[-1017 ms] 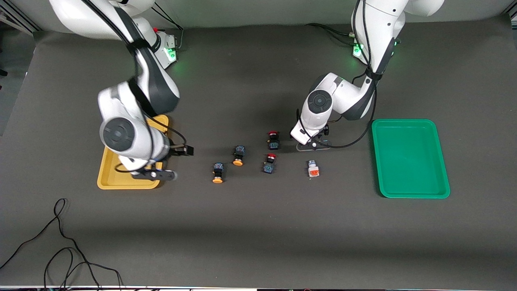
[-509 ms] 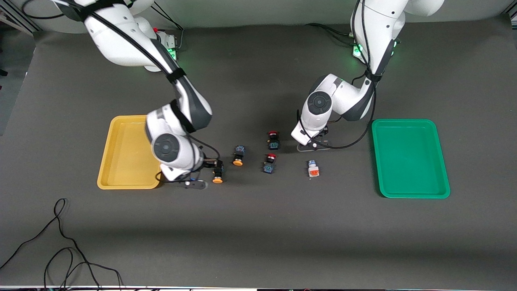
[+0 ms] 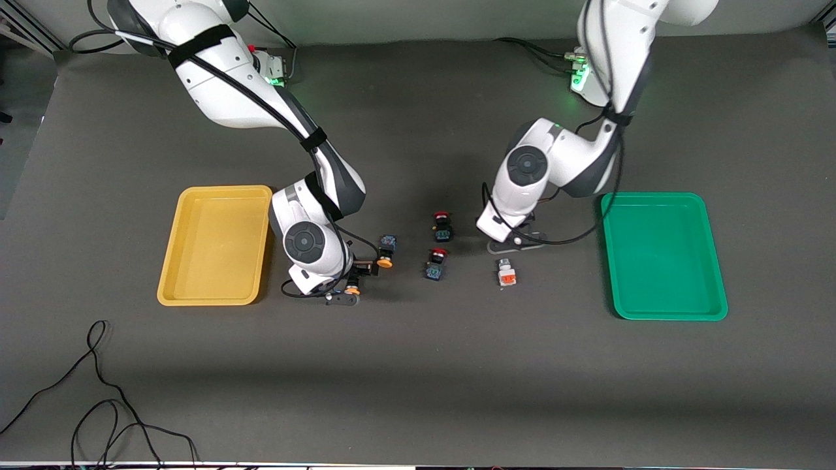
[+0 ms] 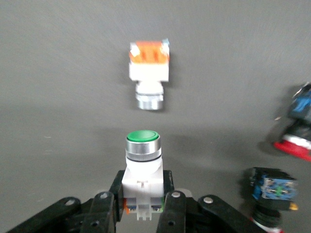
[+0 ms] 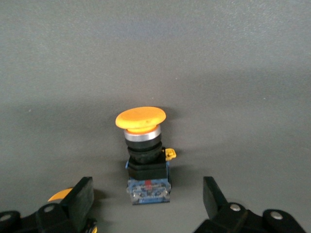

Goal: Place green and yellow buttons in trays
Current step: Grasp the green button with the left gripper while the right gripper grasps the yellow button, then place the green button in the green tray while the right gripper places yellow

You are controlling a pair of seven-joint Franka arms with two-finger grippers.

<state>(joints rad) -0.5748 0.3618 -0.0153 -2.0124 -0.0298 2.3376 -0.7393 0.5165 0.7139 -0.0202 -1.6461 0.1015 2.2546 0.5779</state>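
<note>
My left gripper point(image 3: 516, 240) is shut on the white-bodied, green-tipped button point(image 4: 142, 160), low over the table beside the white button with the orange block point(image 3: 506, 274), which also shows in the left wrist view point(image 4: 148, 68). The held button is hidden in the front view. My right gripper point(image 3: 353, 282) is open, its fingers either side of a dark yellow-capped button point(image 5: 143, 150) lying on the table. The second yellow-capped button point(image 3: 385, 252) lies just farther from the front camera. The yellow tray point(image 3: 215, 192) is at the right arm's end, the green tray point(image 3: 653, 197) at the left arm's end.
Two dark switches with red caps point(image 3: 442, 225) point(image 3: 435, 263) lie between the two grippers. A black cable point(image 3: 98, 391) loops on the table near the front camera at the right arm's end.
My right arm swung from over the yellow tray to the yellow-capped buttons and now brackets the nearer one. My left gripper shifted slightly toward the green tray with the green-tipped button.
</note>
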